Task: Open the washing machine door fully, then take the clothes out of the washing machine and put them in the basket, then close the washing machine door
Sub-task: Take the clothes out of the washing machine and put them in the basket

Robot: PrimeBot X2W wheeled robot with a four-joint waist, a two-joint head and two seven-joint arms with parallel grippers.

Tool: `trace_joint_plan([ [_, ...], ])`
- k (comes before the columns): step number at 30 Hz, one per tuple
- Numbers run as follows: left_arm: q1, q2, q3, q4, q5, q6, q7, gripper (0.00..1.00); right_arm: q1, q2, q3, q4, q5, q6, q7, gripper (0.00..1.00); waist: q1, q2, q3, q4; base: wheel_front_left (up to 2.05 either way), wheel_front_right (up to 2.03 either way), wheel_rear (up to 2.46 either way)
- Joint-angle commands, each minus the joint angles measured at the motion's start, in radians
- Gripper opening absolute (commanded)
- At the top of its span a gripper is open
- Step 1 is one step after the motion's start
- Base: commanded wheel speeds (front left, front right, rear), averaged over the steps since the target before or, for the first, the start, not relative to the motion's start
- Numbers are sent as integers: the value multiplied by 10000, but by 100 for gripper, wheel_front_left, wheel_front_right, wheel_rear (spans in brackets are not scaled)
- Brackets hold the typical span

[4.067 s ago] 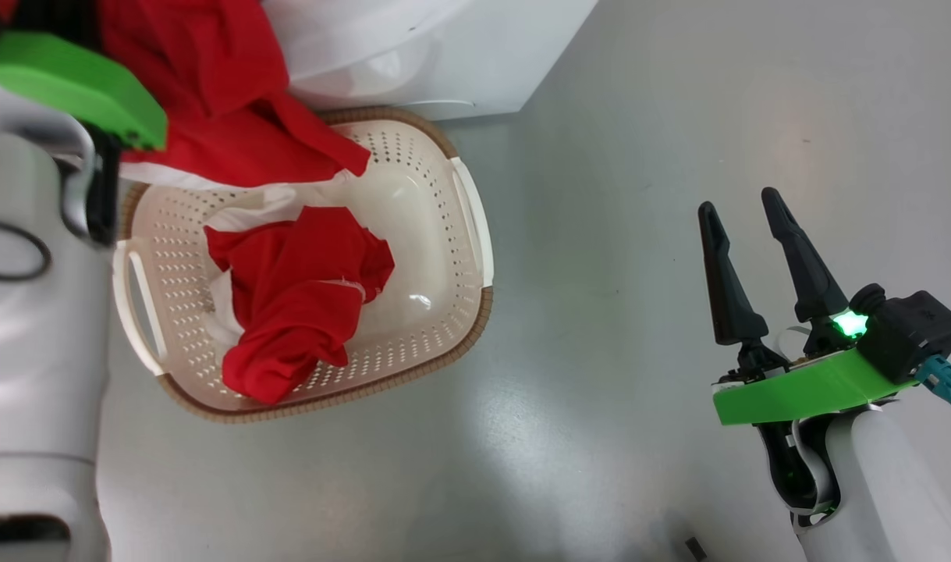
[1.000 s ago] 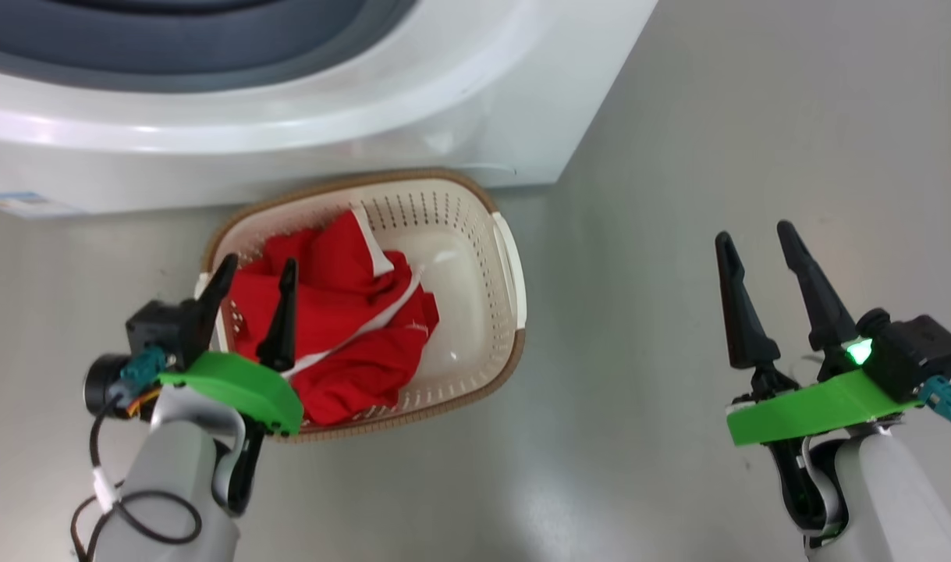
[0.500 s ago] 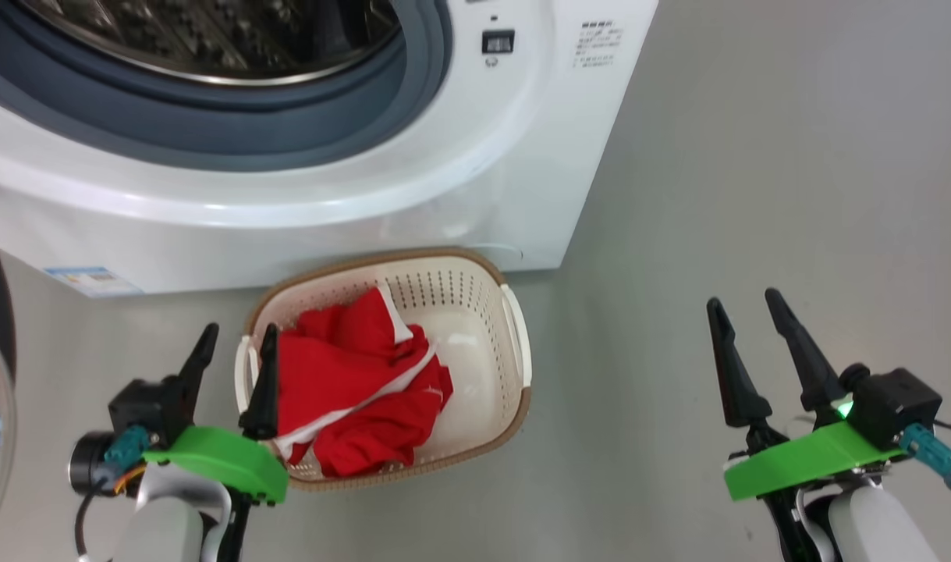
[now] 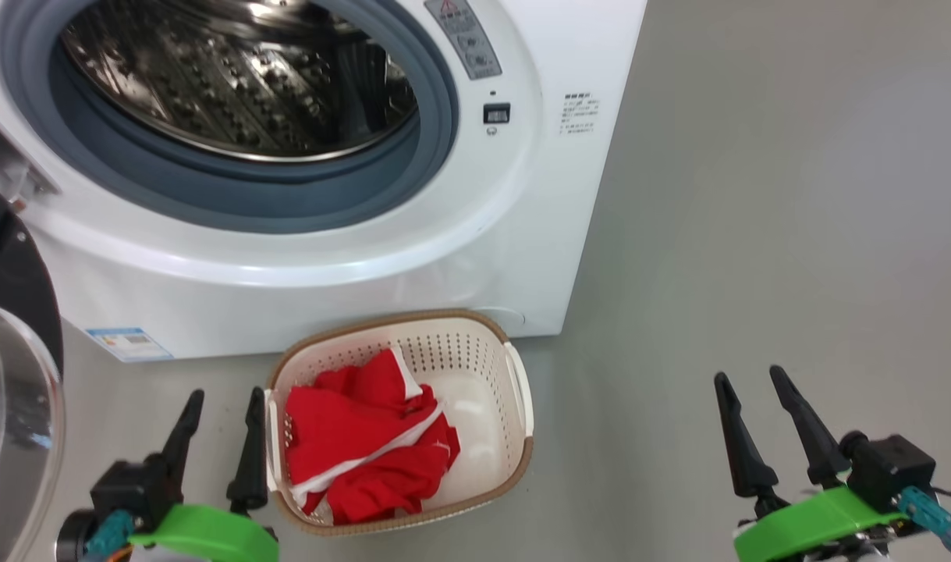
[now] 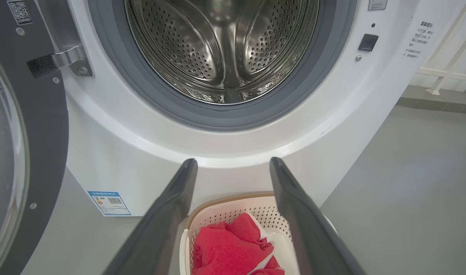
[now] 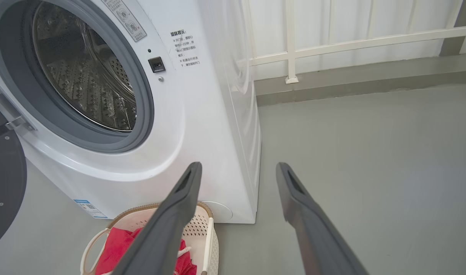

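Task status: the washing machine door [image 4: 11, 406] stands swung open at the far left of the head view, clear of the opening; the washing machine [image 4: 444, 257] shows its grey gasket [image 4: 436, 133] and steel drum [image 4: 233, 78] exposed, and no fabric is visible in the part of the drum that the views reach; the clothes [image 4: 366, 449] lie as a red heap with white trim in the left half of the basket [image 4: 413, 318], which rests on the floor [image 4: 717, 234] just in front of the machine, right of the blue label [image 4: 128, 342]. Judged from this layout, opening and unloading appear complete; the remaining step is closing the door, which calls for a reach to the left. Left pincer [image 4: 225, 398]: moderately wide, empty, positioned just beside the left handle of the basket; contact with the handle cannot be confirmed; in the left wrist view its fingers [image 5: 171, 206] frame the basket and the lower front panel with nothing between them. Right pincer [image 4: 750, 376]: equally spread, empty, held over bare floor well apart from the basket, on its right; it touches nothing.
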Motion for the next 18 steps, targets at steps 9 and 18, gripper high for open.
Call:
trace_joint_plan([
  [9, 1039, 62, 601, -1441, 279, -54, -53, 100, 587, -119, 27, -251, -81, 75, -65, 100, 0, 0, -701, 28, 0, 0, 0],
  [18, 1928, 3, 704, -2530, 375, -54, -53, 100, 897, -136, -134, -349, -76, 75, -65, 100, 0, 0, -809, -12, 0, 0, 0],
])
